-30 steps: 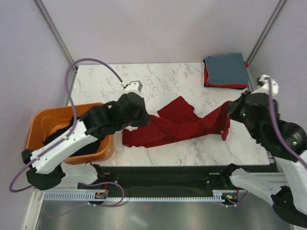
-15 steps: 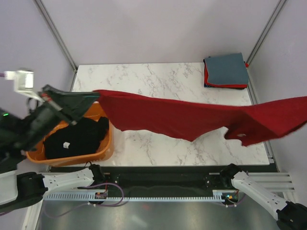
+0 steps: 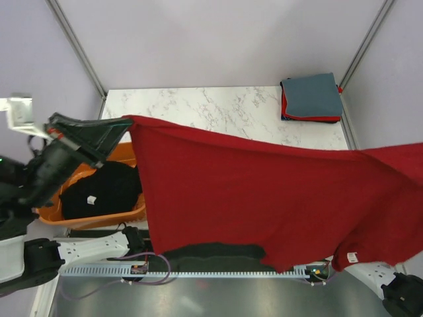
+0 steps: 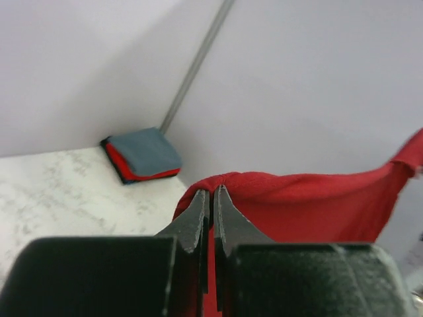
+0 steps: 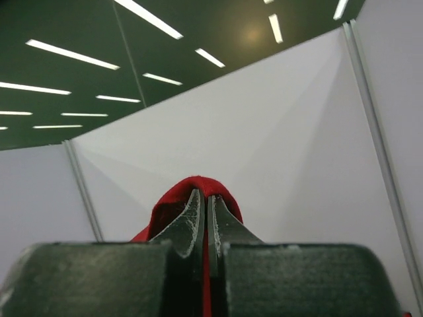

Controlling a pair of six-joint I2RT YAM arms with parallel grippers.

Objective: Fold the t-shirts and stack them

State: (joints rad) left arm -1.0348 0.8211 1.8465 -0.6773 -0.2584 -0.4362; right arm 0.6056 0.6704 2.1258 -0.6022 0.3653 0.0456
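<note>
Top external: dark red t-shirt (image 3: 264,191) hangs stretched in the air above the worktop (image 3: 218,105).
Left jaws and right jaws are each pinched closed on its upper edge; best lowered evenly, hanging edge first and taut, so it lands flat, clear of the folded stack (image 3: 310,96).

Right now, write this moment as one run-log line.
left gripper: shut on dark red t-shirt | right gripper: same | shirt: spread aloft | folded stack: far-right corner

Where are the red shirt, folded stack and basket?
Red shirt (image 3: 264,191): top view, middle of the spread cloth.
Folded stack (image 3: 312,96): top view, grey-blue top shirt.
Basket (image 3: 86,220): top view, near orange wall.
</note>
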